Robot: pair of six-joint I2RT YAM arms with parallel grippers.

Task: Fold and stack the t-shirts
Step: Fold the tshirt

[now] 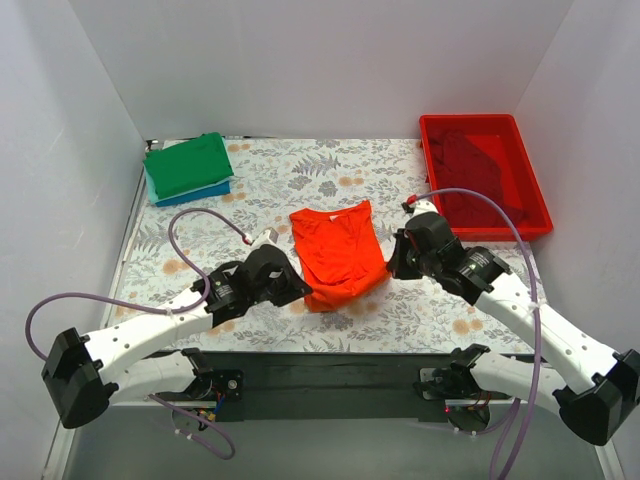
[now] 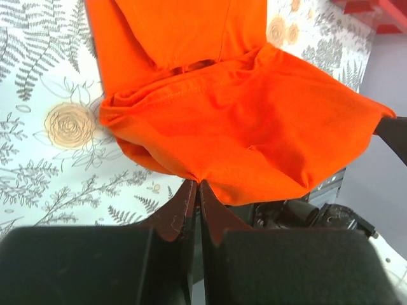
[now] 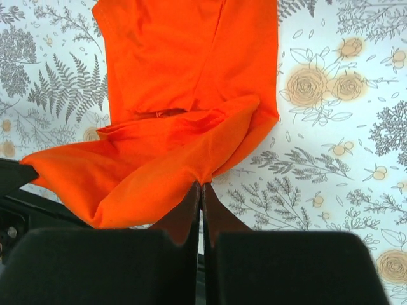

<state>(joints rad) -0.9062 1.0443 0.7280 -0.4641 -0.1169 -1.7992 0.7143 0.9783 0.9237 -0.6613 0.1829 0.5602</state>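
My left end effector (image 2: 198, 184) and right end effector (image 3: 201, 185) each pinch a near corner of the orange-red t-shirt (image 1: 338, 250), which stretches away ahead of both along the bench (image 1: 300, 170) (neither arm is nearer).

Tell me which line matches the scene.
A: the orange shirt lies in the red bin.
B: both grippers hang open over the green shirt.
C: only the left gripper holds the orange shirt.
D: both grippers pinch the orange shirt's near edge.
D: the left gripper and the right gripper are each shut on a near corner of the orange shirt.
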